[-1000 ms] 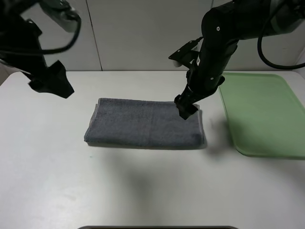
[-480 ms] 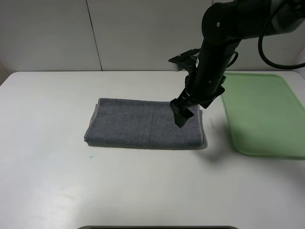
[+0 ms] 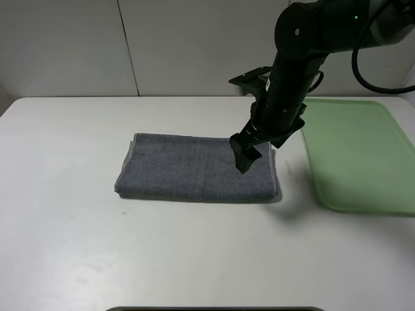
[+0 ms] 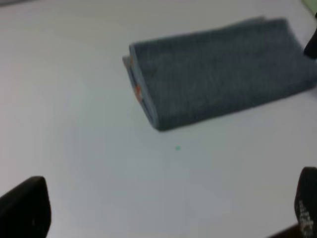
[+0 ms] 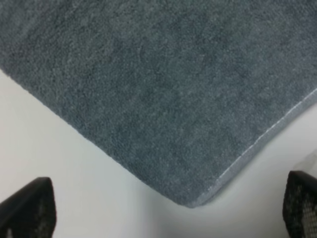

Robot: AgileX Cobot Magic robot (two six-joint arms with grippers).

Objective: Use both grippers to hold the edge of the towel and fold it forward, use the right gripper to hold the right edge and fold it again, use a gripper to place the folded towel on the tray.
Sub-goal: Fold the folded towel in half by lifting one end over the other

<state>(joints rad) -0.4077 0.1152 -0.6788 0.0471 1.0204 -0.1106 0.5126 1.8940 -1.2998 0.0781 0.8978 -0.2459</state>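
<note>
The right pincer hangs with its fingers apart close over the right part of the towel, which lies folded once into a long grey strip on the tabletop, near the green tray but not touching it. The left pincer is also spread wide, well clear of the cloth and holding nothing. The step in hand looks to be the second fold. To do it well, the right pincer should drop onto the pale right edge, catch both layers near the corner, lift only a little, and carry them straight across so the short ends line up. Pinching one layer alone would likely undo the first fold.
</note>
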